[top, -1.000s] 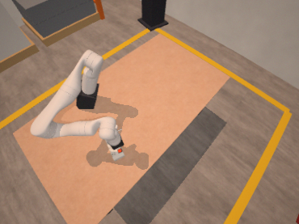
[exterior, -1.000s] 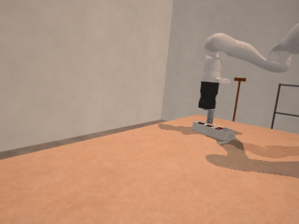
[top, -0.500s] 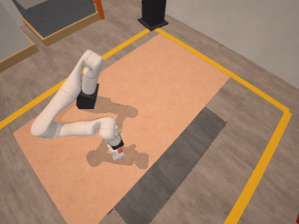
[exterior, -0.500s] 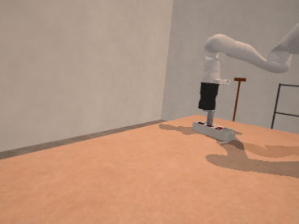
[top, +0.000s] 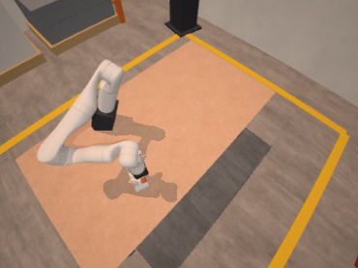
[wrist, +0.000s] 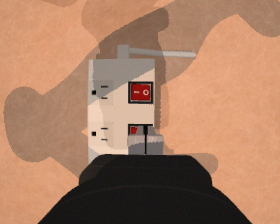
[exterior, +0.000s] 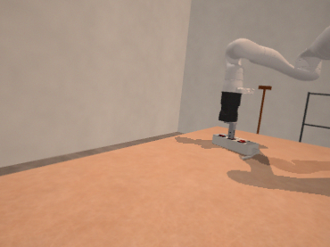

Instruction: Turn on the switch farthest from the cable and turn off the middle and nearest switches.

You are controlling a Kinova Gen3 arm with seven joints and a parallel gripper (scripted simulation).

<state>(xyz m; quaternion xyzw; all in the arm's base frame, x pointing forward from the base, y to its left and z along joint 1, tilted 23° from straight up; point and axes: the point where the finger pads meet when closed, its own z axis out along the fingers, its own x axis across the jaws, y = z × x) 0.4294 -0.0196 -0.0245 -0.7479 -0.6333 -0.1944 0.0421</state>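
closed fingers pressing down on a rocker switch of the power strip (wrist: 113, 106)

the grey power strip lies flat on the orange counter (exterior: 134, 193), right way up, near the arm's black base (top: 104, 120) and partly under the wrist. the white arm (top: 87, 153) points straight down over it in the exterior view, and the fingers are pressed fully together with nothing between them, their tips meeting one red switch (wrist: 139, 131) in the wrist view. the red switch beyond it (wrist: 140, 92), nearer the cable (wrist: 175, 53), is fully visible and apart from the fingers. anything closer in on the strip is hidden behind the black wrist body. which way either switch is rocked cannot be told. arm shadows fall across the counter around the strip.
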